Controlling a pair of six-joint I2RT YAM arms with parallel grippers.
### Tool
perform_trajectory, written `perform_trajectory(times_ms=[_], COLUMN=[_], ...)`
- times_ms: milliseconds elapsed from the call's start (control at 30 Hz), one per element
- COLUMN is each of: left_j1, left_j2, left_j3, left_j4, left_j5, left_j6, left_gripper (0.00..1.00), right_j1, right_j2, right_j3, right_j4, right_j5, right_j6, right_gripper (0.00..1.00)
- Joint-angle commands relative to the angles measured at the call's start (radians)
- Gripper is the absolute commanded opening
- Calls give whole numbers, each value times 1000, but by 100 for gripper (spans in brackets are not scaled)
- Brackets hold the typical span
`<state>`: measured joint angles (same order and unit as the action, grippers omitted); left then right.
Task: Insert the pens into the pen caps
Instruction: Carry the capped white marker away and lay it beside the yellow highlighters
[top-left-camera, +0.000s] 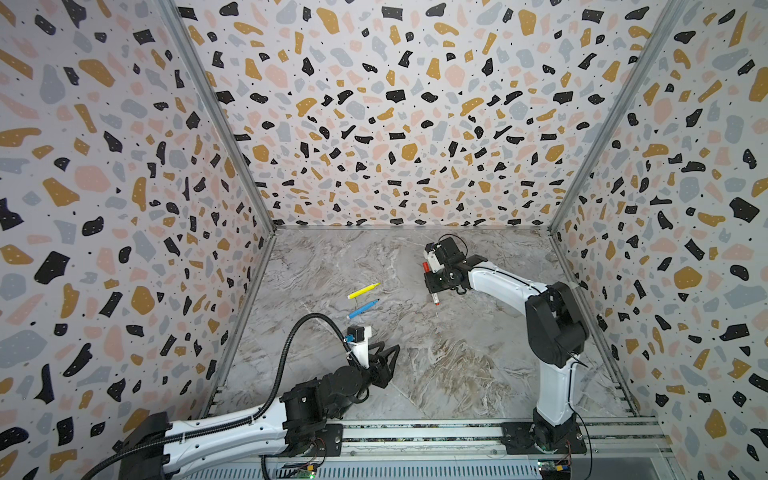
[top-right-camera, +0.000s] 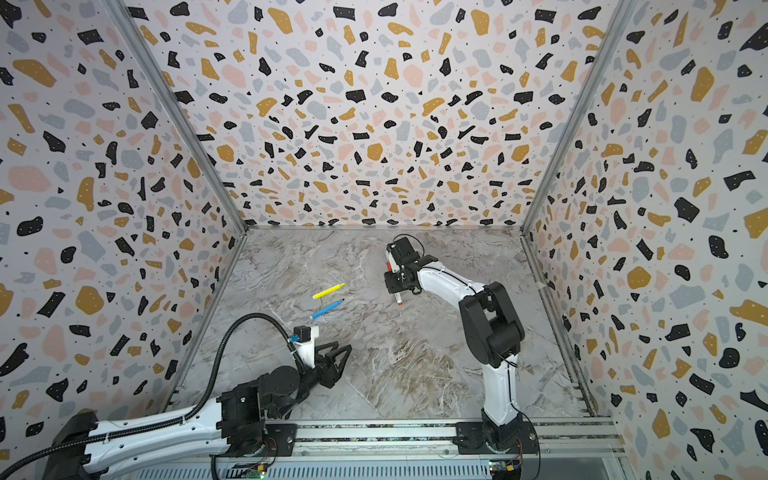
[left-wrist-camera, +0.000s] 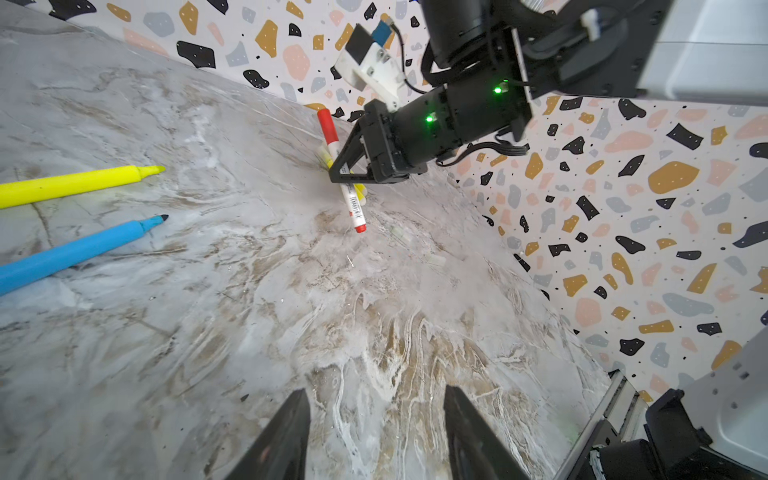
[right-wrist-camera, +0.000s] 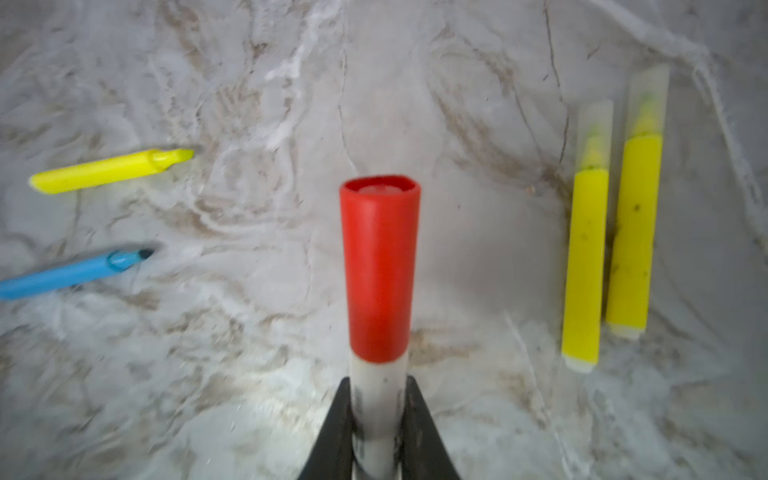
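Note:
My right gripper (right-wrist-camera: 378, 415) is shut on the white-barrelled pen (left-wrist-camera: 353, 203), held above the table at the back middle (top-left-camera: 430, 283). A red pen cap (right-wrist-camera: 379, 266) sits on that pen's upper end. Two yellow pens (right-wrist-camera: 586, 249) lie side by side under it, each with a clear cap (right-wrist-camera: 594, 133) over its tip. An uncapped yellow pen (top-left-camera: 363, 290) and an uncapped blue pen (top-left-camera: 363, 309) lie left of centre in both top views. My left gripper (left-wrist-camera: 376, 392) is open and empty, near the front left (top-left-camera: 394, 360).
Two small pale pieces (left-wrist-camera: 401, 235), possibly clear caps, lie on the marble table (top-left-camera: 457, 353) beyond the held pen. Patterned walls (top-left-camera: 124, 208) close in the left, back and right sides. A metal rail (top-left-camera: 415, 436) carrying both arm bases runs along the front edge.

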<state>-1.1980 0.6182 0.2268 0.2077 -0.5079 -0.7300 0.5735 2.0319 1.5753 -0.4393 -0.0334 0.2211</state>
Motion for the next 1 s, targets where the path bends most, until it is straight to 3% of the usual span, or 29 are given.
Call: perform_trajectory(times_ms=[0, 333, 533, 633, 967], left_j1=[-2, -2, -1, -2, -2], left_j2=[-36, -48, -48, -48, -23], left_j3=[-14, -11, 11, 12, 37], left_j4=[-20, -34, -63, -65, -76], left_j5=[-27, -35, -50, -58, -84], left_j6=[-10, -1, 20, 24, 49], left_gripper=[52, 52, 53, 53, 53], right_j1=[3, -4, -4, 3, 40], right_j2=[92, 264, 294, 269, 128], right_j3=[160, 382, 464, 460, 326], right_j4=[-204, -299, -336, -332, -232], right_j5=[134, 278, 395, 424, 330], right_j6=[-53, -111, -107, -93, -95], right_gripper=[7, 11, 32, 36, 39])
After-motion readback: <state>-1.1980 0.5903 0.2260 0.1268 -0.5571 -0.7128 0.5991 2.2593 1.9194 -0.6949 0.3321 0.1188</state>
